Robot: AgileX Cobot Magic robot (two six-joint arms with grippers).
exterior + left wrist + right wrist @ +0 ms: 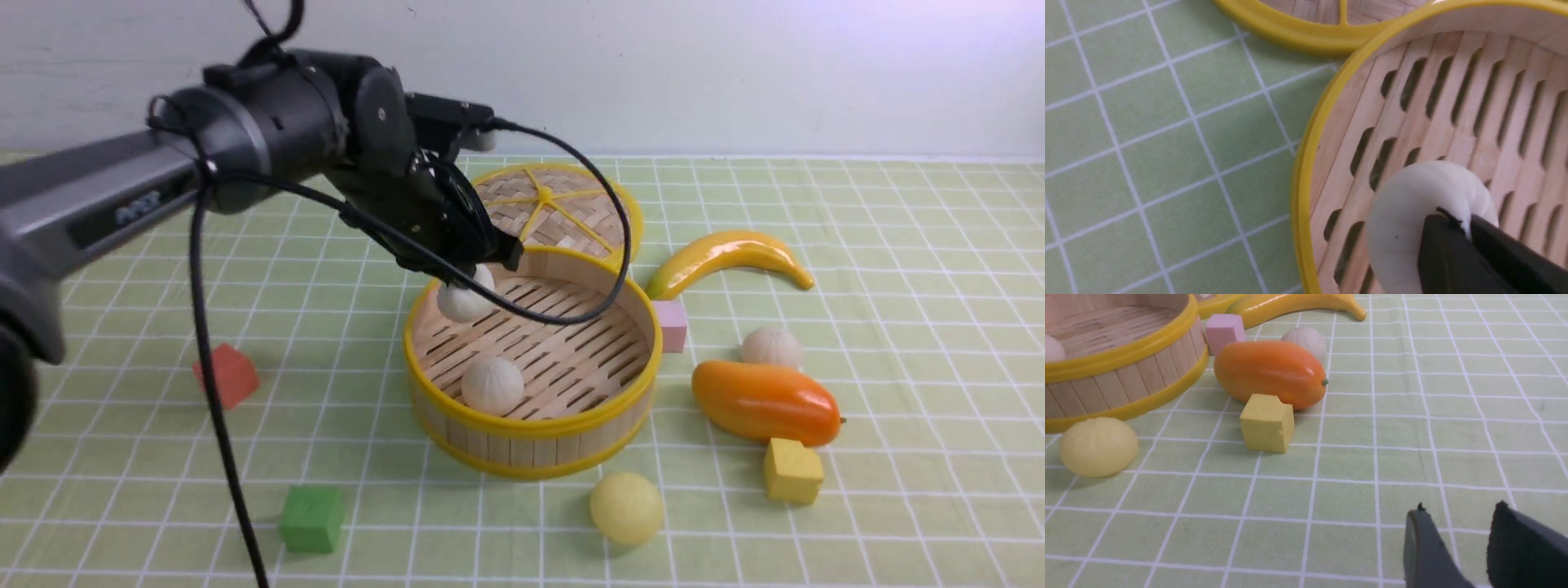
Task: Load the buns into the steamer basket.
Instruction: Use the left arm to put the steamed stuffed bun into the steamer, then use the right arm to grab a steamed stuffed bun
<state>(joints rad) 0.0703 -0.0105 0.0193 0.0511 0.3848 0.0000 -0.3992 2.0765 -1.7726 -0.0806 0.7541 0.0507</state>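
Centrally, the round bamboo-slat steamer basket with yellow rims (535, 431) stands on the green checked cloth (898, 327). The black left gripper (467, 273) is clamped on an off-white pleated bun (459, 304), held just inside the basket's far-left wall, above the slatted floor. A second off-white bun (492, 385) lies on that floor, near-left.

Risks: released this close to the wall, the round bun may clip the rim and tumble out leftward, or roll across the slats into the resting bun. The drooping black cable (563, 322) hangs over the opening and could catch the rim when the arm lifts.

Room: the flat woven yellow-rimmed lid (563, 204) lies just behind the far rim, so the freest exit looks upward and leftward. On the right, the orange mango (763, 402) crowds the third off-white bun (771, 347), which lies just beyond it. The smooth pale yellow bun (626, 508) lies near the basket's near wall, open to approach. The right gripper (1459, 508), jaws parted and empty, is low over the cloth at near right.
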